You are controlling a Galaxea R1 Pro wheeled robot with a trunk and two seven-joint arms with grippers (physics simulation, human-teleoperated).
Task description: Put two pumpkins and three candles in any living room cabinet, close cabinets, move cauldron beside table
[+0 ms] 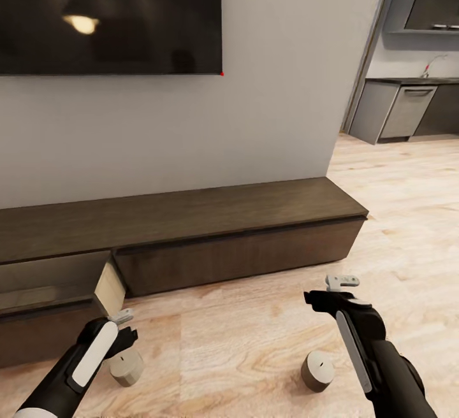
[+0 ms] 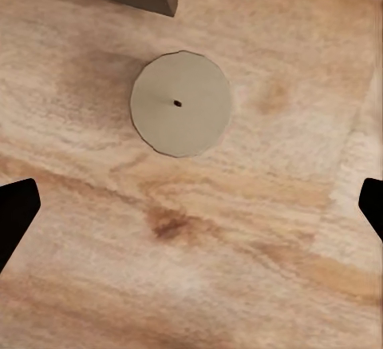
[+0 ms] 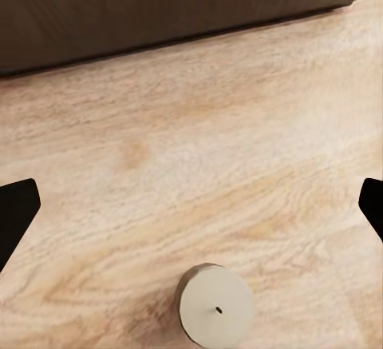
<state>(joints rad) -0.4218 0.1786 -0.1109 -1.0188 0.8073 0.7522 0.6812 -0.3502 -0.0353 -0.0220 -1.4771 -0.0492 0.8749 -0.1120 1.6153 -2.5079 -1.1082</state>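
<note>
Cabinet: long, low, dark-brown unit against the pale wall, under a dark screen; its left drawer is pulled out, showing a pale wood side panel, while the drawer front to the right sits flush.
Left candle: squat tan cylinder upright on the wood floor, just in front of the open drawer's corner; from the left wrist camera its round top and small wick hole lie ahead of the fingertips, not between them.
Left gripper: hangs above and just behind that candle, jaws spread wide, nothing between them; dark fingertips show at both edges of the wrist view.
Right candle: same kind, upright on the floor, well apart from the first, just left of the right forearm; also seen from the right wrist camera.
Right gripper: raised over bare floor between candle and cabinet, jaws wide apart, empty.
Background: grey kitchen units past the wall's end.
</note>
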